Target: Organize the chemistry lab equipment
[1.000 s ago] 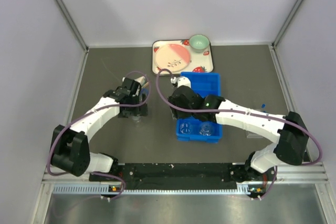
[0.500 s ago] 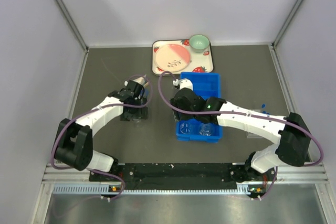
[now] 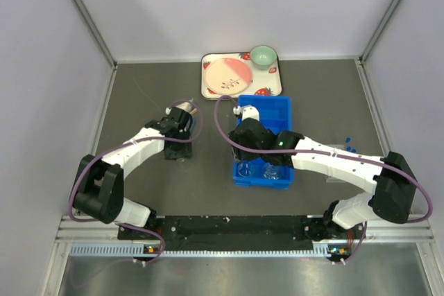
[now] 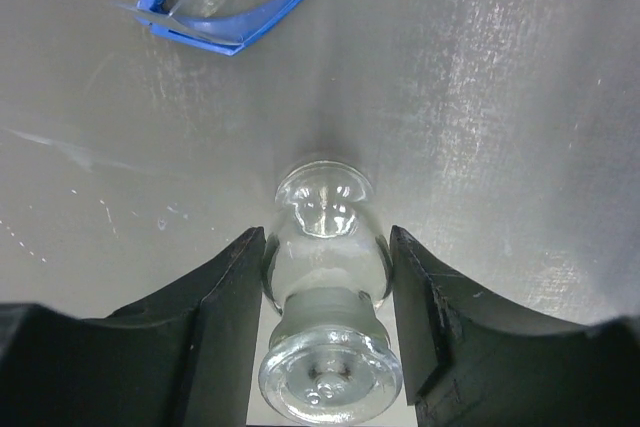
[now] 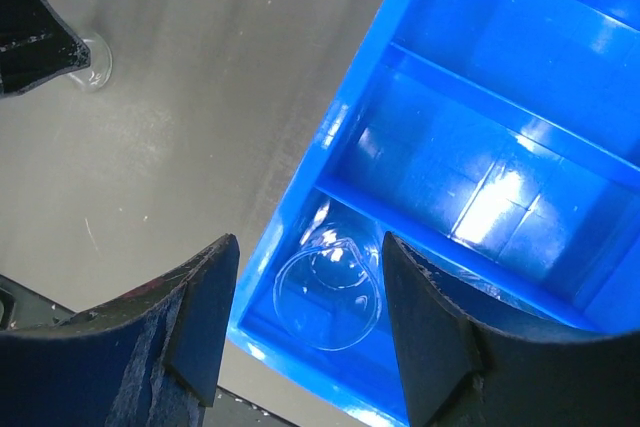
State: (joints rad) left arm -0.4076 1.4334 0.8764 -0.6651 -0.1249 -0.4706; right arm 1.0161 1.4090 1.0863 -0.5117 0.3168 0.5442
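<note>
**Left arm.** The left pincer (image 4: 325, 239) is clenched on a small glass flask (image 4: 326, 282). In the left wrist view both black fingers (image 4: 225, 307) press against the widest part of the flask. The far end of the flask rests on the grey table (image 4: 500, 97). Whether that end is the mouth or the base cannot be told. In the top view the left pincer (image 3: 177, 149) is left of the blue bin (image 3: 274, 110) and well apart from it. A curved blue band (image 4: 250, 12) lies on the table beyond the flask, cut off by the picture edge.

**Right arm.** The right pincer (image 5: 310, 242) is released – its fingers (image 5: 200, 317) stand wide apart and touch nothing. It hangs over the near-left compartment of the blue bin (image 5: 480, 77). A clear glass beaker (image 5: 328, 295) lies in that compartment below the gap, narrower than the opening. In the top view the right pincer (image 3: 248, 161) sits above the near-left corner of the bin. A second glass piece (image 3: 272, 170) shows in the compartment to its right. The two compartments further back hold nothing that can be made out.

**Other items.** A strawberry-print tray (image 3: 208, 67) lies at the back of the table, just behind the bin. It carries a pink plate (image 3: 225, 74) and a green bowl (image 3: 263, 55) in its far right corner.
</note>
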